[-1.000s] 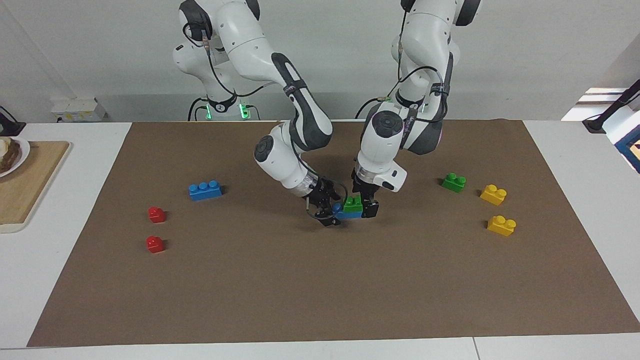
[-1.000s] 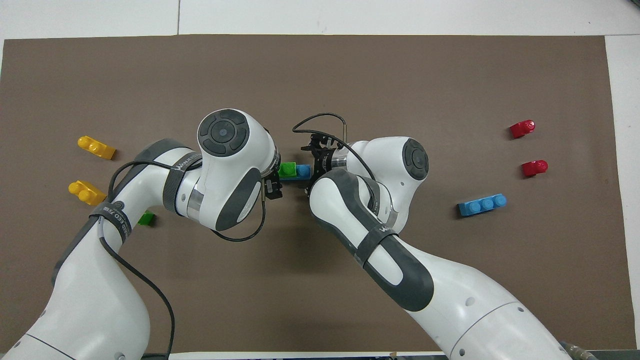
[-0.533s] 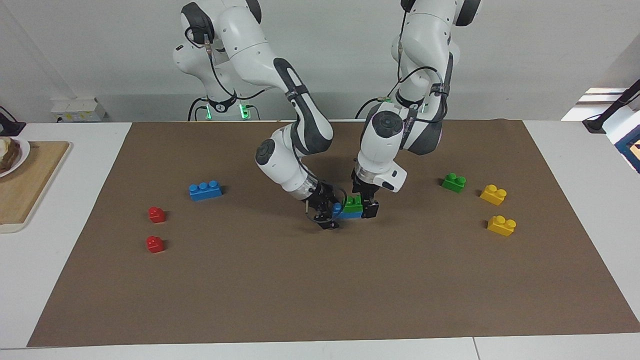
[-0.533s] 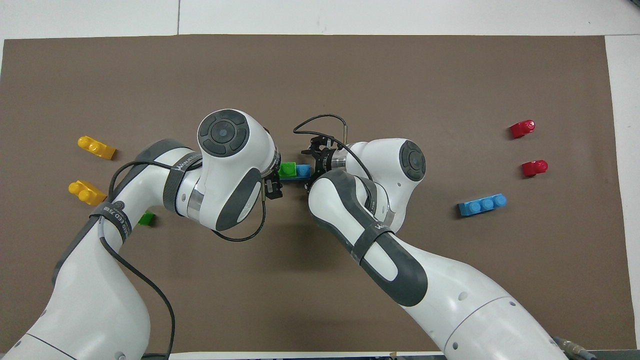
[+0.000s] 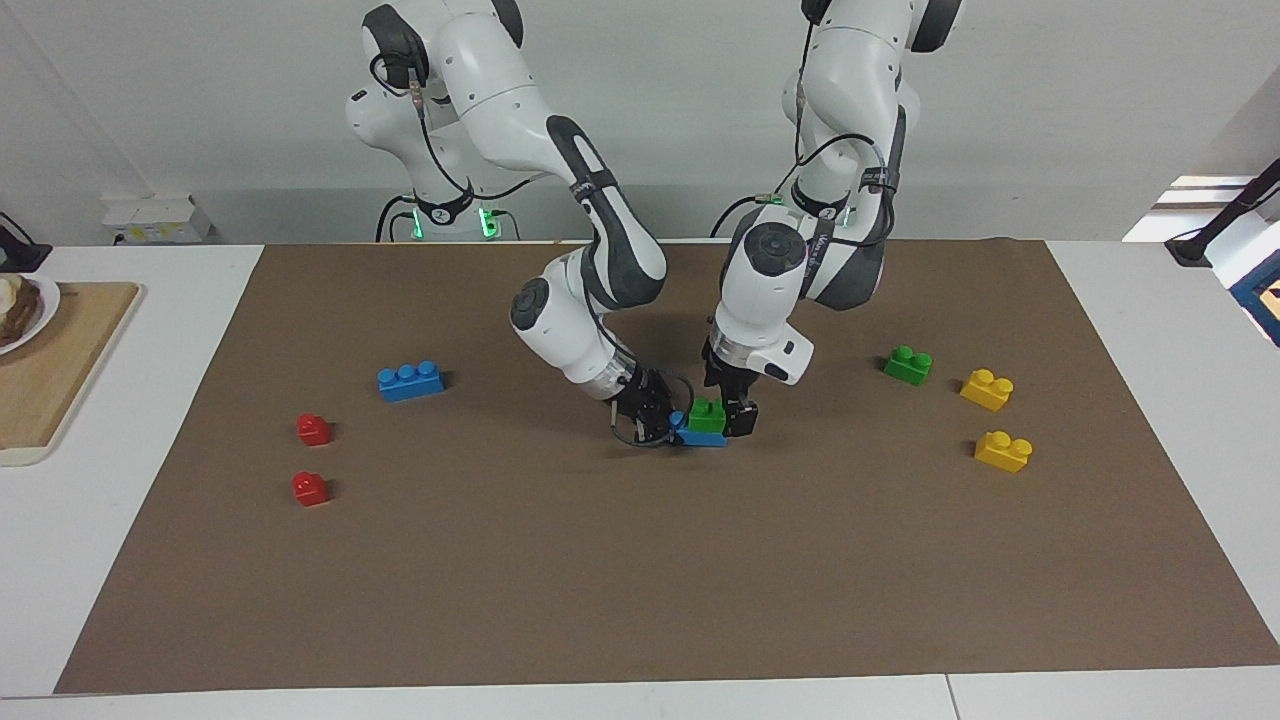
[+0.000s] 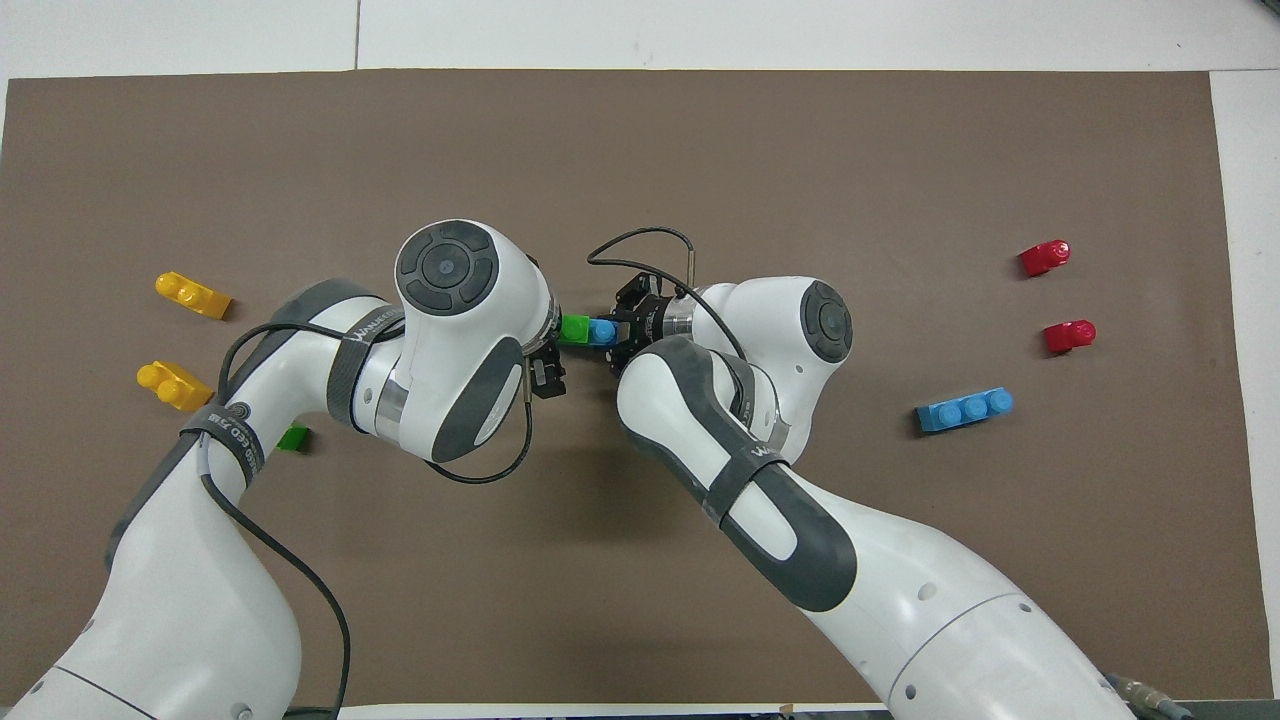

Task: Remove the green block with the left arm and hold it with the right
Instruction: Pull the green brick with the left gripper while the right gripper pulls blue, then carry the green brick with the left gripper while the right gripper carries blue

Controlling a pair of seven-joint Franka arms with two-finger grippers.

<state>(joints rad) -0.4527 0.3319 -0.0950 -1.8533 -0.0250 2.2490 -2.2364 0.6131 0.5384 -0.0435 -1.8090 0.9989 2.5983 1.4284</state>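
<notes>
Brown mat (image 5: 500,600) covers most of the white desk (image 5: 150,620). At mid-mat, a green block (image 5: 707,415) sits stacked on a blue brick (image 5: 700,436), pressed onto the part of it toward the left arm's end; one blue stud stays bare at the end toward the right arm.

Right gripper (image 5: 662,428) is down at the stack, reaching in at a slant from the right arm's end. Fingers closed on the bare end of the blue brick, clamping it. In the overhead view the right gripper (image 6: 622,335) meets the blue stud directly.

Left gripper (image 5: 728,412) comes down nearly vertical on the green block from the left arm's end. Fingers spread wide, standing at the block; whether they press its sides I cannot tell. In the overhead view the wrist hides most of it.

Loose pieces:
- second green block (image 5: 908,364), toward the left arm's end, well apart from the stack
- two yellow bricks (image 5: 987,389) (image 5: 1003,450), just past it, toward the same end
- long blue brick (image 5: 411,380), toward the right arm's end
- two small red pieces (image 5: 314,429) (image 5: 310,488), farther from the robots than that blue brick

Wooden board (image 5: 60,370) with a plate (image 5: 25,310) sits on the desk off the mat, at the right arm's end.
</notes>
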